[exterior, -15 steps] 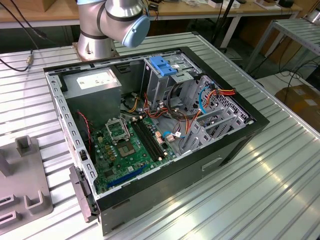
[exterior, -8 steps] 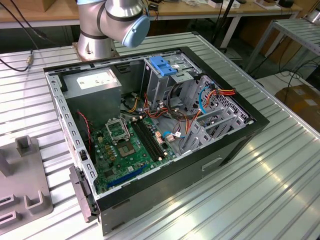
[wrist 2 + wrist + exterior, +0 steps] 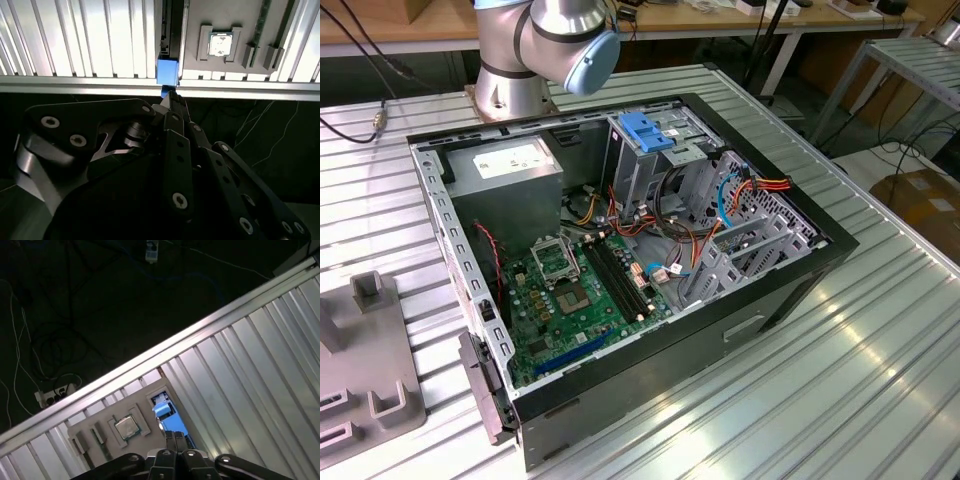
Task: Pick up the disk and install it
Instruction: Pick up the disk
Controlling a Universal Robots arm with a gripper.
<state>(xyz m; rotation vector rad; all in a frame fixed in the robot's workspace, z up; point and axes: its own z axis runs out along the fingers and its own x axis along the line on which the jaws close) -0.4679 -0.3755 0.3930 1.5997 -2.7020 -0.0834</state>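
One clenched gripper (image 3: pixel 170 97), in the second wrist view, faces the disk (image 3: pixel 167 72) standing edge-on just beyond its tips.

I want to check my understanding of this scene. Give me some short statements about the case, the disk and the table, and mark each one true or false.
1. The computer case is open, so its motherboard can be seen. True.
2. In the second wrist view the disk, edged in blue, is just ahead of the gripper. True.
3. The disk sits inside the computer case. False: it stands at a grey fixture on the table.
4. A processor chip lies in the grey fixture. True.
5. The table is smooth wood. False: it is ribbed metal slats.
6. The bracket atop the drive cage is red. False: it is blue.
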